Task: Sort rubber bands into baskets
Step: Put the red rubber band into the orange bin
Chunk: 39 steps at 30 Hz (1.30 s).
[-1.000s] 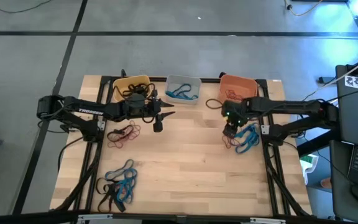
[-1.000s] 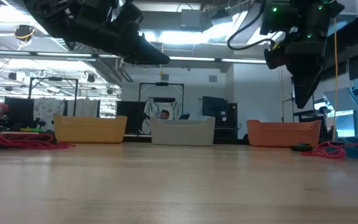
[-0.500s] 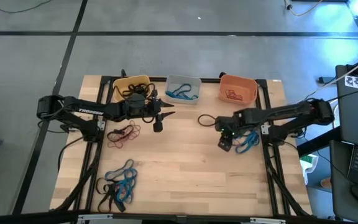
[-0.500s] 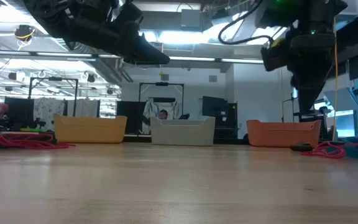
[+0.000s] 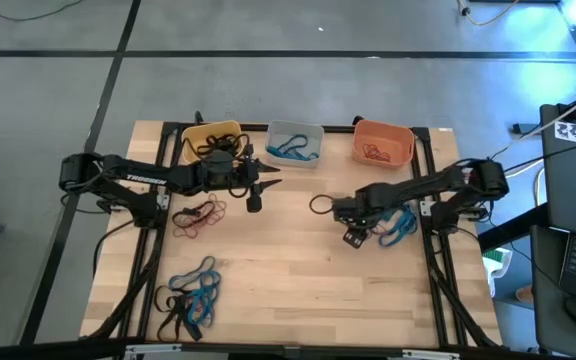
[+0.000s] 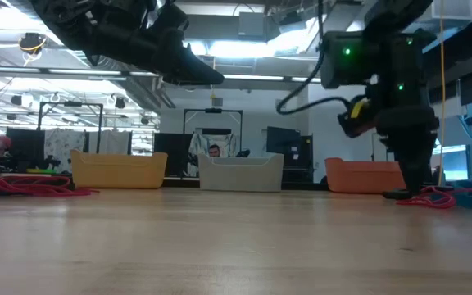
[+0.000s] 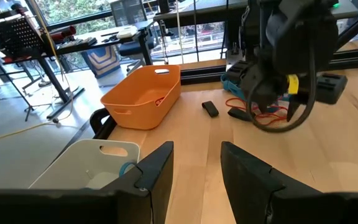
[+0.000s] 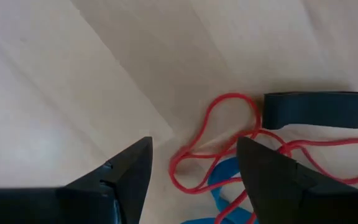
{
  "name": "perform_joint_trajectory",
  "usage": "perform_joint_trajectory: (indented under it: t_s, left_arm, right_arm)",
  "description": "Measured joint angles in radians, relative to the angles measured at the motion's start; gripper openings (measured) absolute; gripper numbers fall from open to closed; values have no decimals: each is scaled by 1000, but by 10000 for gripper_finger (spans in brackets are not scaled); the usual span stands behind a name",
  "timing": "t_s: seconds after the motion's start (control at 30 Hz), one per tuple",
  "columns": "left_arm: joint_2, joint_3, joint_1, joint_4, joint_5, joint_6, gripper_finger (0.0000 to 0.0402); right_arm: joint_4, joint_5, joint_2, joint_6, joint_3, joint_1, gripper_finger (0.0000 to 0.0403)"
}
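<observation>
From above, the yellow basket [image 5: 211,141], the grey basket [image 5: 295,142] and the orange basket [image 5: 383,143] stand in a row along the table's [image 5: 298,270] far edge. Black bands lie in the yellow one, blue in the grey, red-orange in the orange. The left gripper [image 5: 270,180] hangs in front of the yellow and grey baskets. The right gripper [image 5: 356,236] points down at a pile of rubber bands [image 5: 396,225] on the right side. 2 more piles lie on the left: a red and black one [image 5: 199,216] and a blue and black one [image 5: 190,298].

At table height, the right gripper [image 6: 415,184] reaches almost to the wood beside red bands [image 6: 433,198].

The left wrist view shows its fingers [image 7: 157,171] spread, nothing between them, the orange basket [image 7: 143,98] ahead.

The right wrist view shows its fingers [image 8: 129,168] spread wide over a red loop [image 8: 213,146], with a black band [image 8: 317,110] just beyond.
</observation>
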Motion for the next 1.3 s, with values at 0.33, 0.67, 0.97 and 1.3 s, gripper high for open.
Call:
perform_joint_trajectory:
  t_s: [0.33, 0.67, 0.97, 1.3]
  left_arm:
    - [0, 0, 0, 0, 0, 0, 130]
    - [0, 0, 0, 0, 0, 0, 130]
    - [0, 0, 0, 0, 0, 0, 130]
    - [0, 0, 0, 0, 0, 0, 130]
  right_arm:
    - [72, -1, 78, -27, 5, -3, 162]
    - [81, 12, 91, -93, 3, -2, 61]
    - [63, 89, 11, -172, -5, -2, 9]
    - [13, 228, -221, -174, -3, -3, 2]
